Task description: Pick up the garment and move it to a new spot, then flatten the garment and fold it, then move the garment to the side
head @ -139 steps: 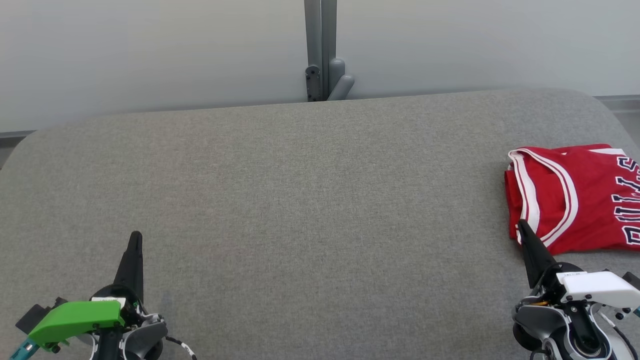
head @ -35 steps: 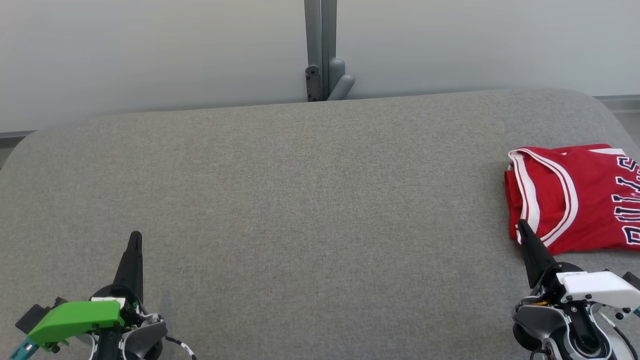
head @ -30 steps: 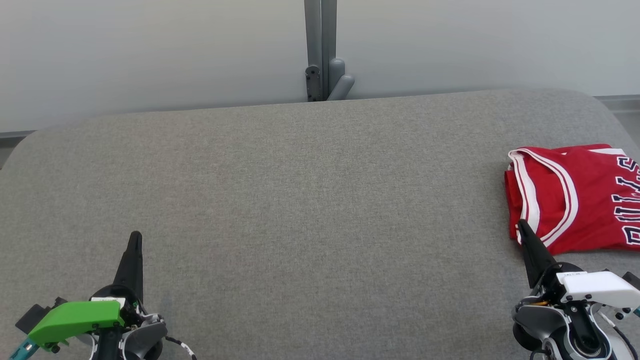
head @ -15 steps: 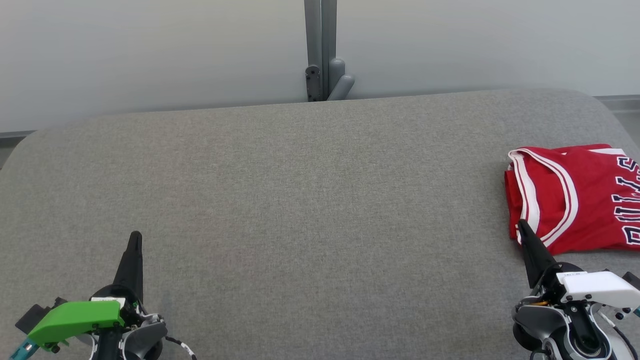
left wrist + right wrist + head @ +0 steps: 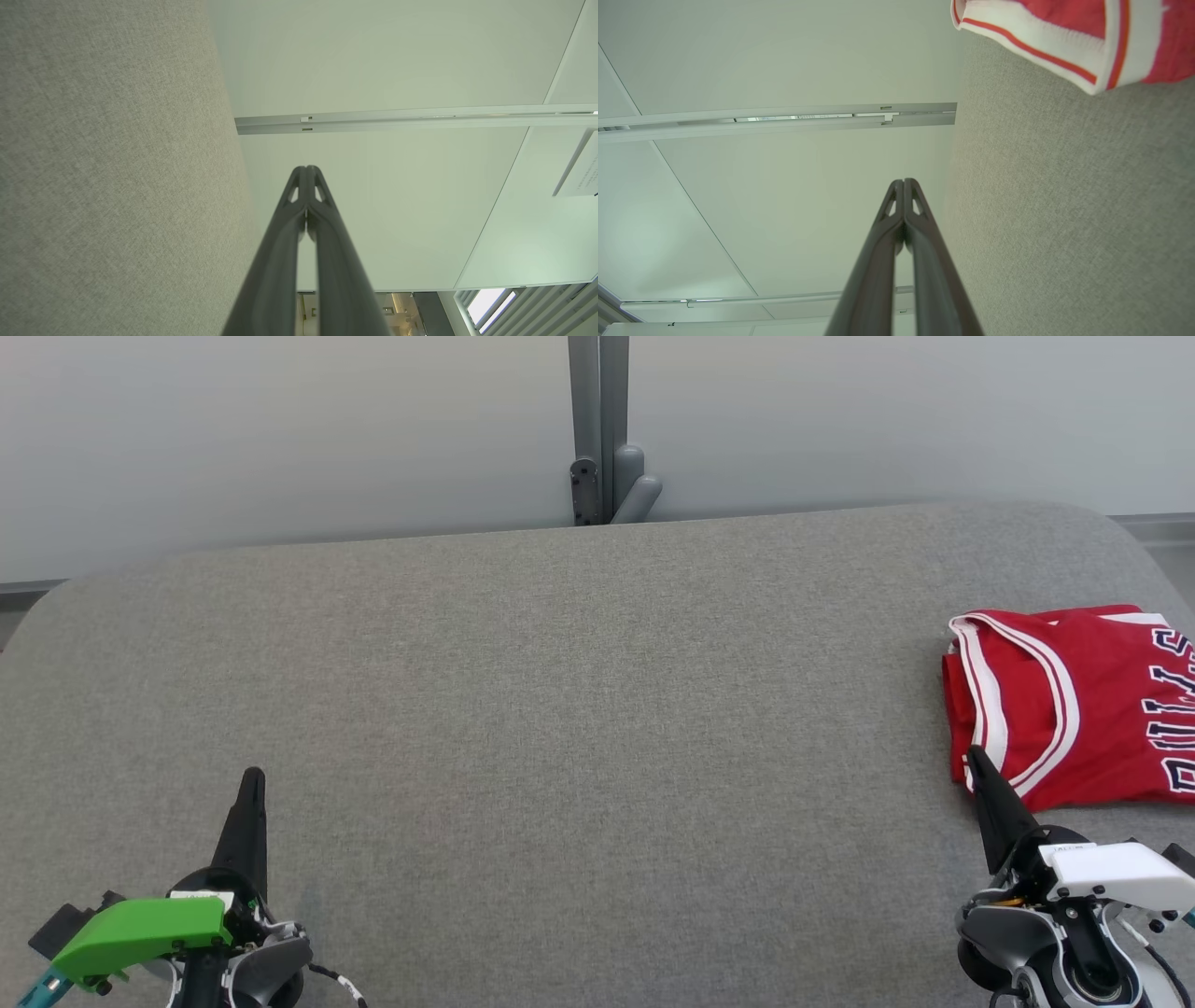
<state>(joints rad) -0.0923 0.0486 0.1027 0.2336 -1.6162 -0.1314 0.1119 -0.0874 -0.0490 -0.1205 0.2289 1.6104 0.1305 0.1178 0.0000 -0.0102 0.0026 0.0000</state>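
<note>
Showing one garment (image 5: 1111,709), two closed pincers (image 5: 252,775) (image 5: 972,753).

Red garment (image 5: 1074,700), white stripes, navy lettering; grey table (image 5: 560,709).

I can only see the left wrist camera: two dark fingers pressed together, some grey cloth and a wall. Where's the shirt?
Observer: The red jersey lies at the right edge of the grey fabric surface, and it looks folded.
Operator: Is the other hand holding it?
Observer: No. The right gripper is shut on nothing. In its own wrist view its tip is apart from the jersey.
Operator: Does it have writing on it?
Observer: Yes, dark letters with white edges, but the head view's right edge cuts them off.
</note>
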